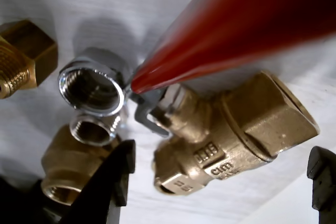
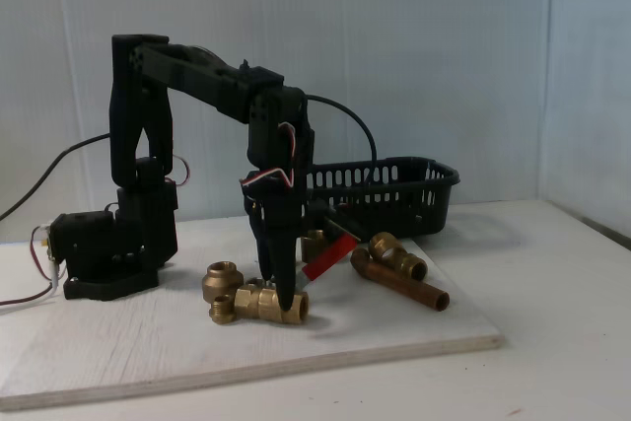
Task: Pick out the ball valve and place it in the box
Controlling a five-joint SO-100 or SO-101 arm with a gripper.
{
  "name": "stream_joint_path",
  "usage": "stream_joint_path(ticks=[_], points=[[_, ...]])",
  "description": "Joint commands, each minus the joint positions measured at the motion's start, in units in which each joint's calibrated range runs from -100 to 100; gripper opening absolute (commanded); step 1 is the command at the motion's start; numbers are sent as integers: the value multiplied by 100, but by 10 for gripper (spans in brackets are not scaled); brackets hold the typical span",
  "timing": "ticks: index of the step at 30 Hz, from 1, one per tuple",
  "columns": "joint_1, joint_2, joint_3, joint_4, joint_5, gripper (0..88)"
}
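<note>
The pincer [image 1: 220, 182] hangs spread astride the ball valve [image 1: 236, 135] at lower centre, so the grasp step is in hand; next it should pinch the brass body and carry it to the box [image 2: 394, 189].

White board [image 2: 394, 337] — ball valve [image 2: 268, 303], brass couplings [image 2: 223, 280], copper pipe [image 2: 402, 285], box [image 2: 394, 187] lying on it
</note>
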Motion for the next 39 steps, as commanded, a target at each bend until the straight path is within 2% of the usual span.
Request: stream_joint_path(ticks=[1,22,29,39], points=[[43,-42,66,-166,4,349],[183,-42,337,-450,180,352],[191,-50,491,-450,206,468],[198,-50,671,-450,206,468]])
